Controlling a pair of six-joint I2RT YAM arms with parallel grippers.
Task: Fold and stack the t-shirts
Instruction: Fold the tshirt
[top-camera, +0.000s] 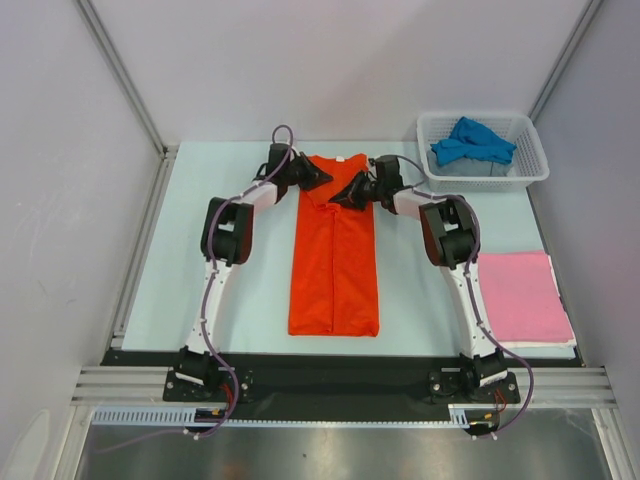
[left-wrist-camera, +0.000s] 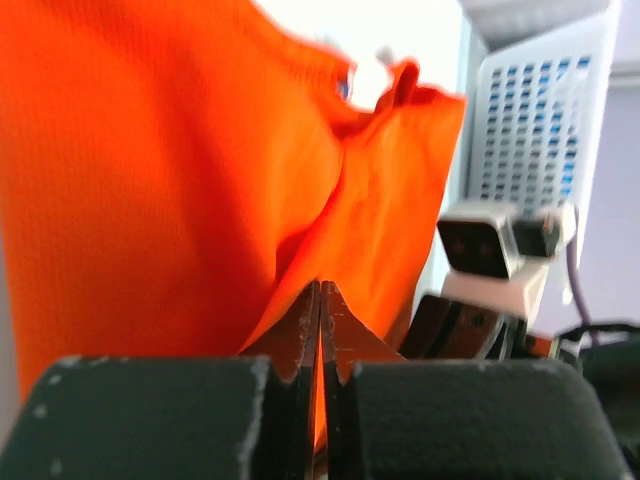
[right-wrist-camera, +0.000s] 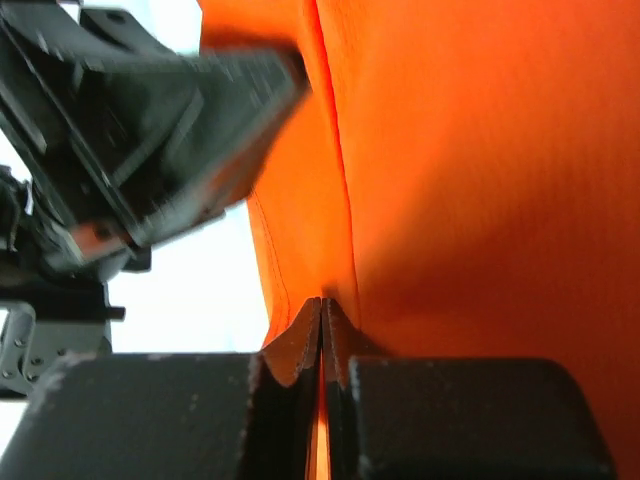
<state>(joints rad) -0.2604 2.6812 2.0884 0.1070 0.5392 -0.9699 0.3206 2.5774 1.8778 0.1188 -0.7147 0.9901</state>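
Lengthwise down the middle of the table (top-camera: 250, 295) lies the orange-red t-shirt (top-camera: 335, 270), folded into a narrow strip with its collar at the far end; its sleeves do not show. Both arms reach to that collar end. From above, the dark gripper bodies cover the spots where they meet the cloth, but the wrist views settle it. The left gripper (left-wrist-camera: 320, 292) has its jaws pressed together on a lifted fold of the orange cloth, and the right gripper (right-wrist-camera: 322, 305) is pinched on the same shirt close beside it. Both wrist views are blurred and filled with orange, so exactly which part of the shirt each one holds cannot be told. The blue t-shirt (top-camera: 472, 140) sits crumpled in the white mesh basket (top-camera: 490, 180) at the far right, its outline hard to read. The pink t-shirt (top-camera: 520, 295) lies folded flat at the table's right edge, well apart from the orange one.
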